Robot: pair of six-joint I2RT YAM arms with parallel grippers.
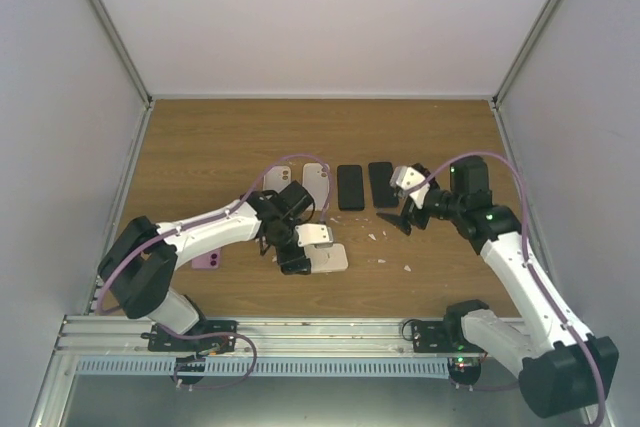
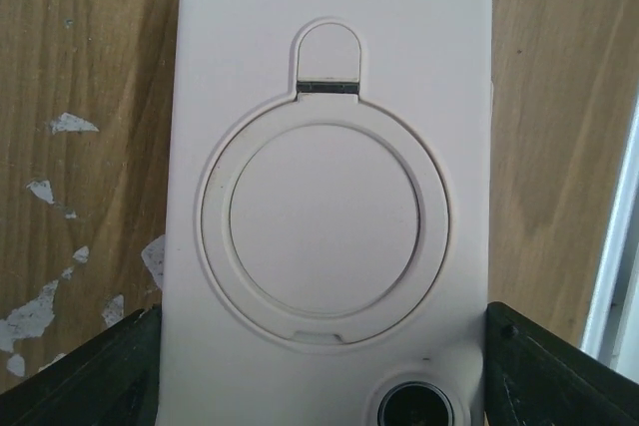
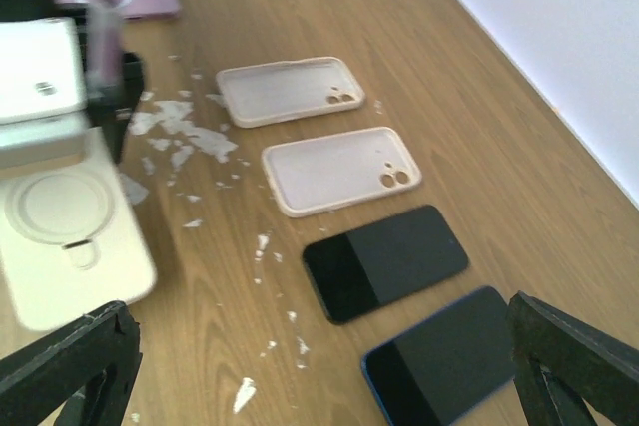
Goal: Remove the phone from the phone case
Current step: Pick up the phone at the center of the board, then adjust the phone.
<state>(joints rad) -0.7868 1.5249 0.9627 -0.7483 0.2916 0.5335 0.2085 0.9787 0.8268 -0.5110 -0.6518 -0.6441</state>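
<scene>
A white phone case [image 2: 329, 97] with a round ring stand lies back up on the wooden table; a camera lens [image 2: 414, 408] shows in its cutout. My left gripper [image 2: 319, 371] sits low over its camera end, one dark finger [image 2: 110, 371] against each long edge, closed on the case. In the top view the case [image 1: 332, 259] lies just right of the left gripper [image 1: 297, 253]. It also shows in the right wrist view [image 3: 70, 241]. My right gripper [image 3: 319, 386] is wide open and empty, held above the table right of the case [image 1: 405, 215].
Two empty pale cases [image 3: 290, 90] [image 3: 339, 169] and two bare black phones [image 3: 384, 261] [image 3: 449, 356] lie in a row behind the grippers. A purple cased phone [image 1: 208, 260] lies at the left. White flecks [image 3: 180, 137] dot the wood.
</scene>
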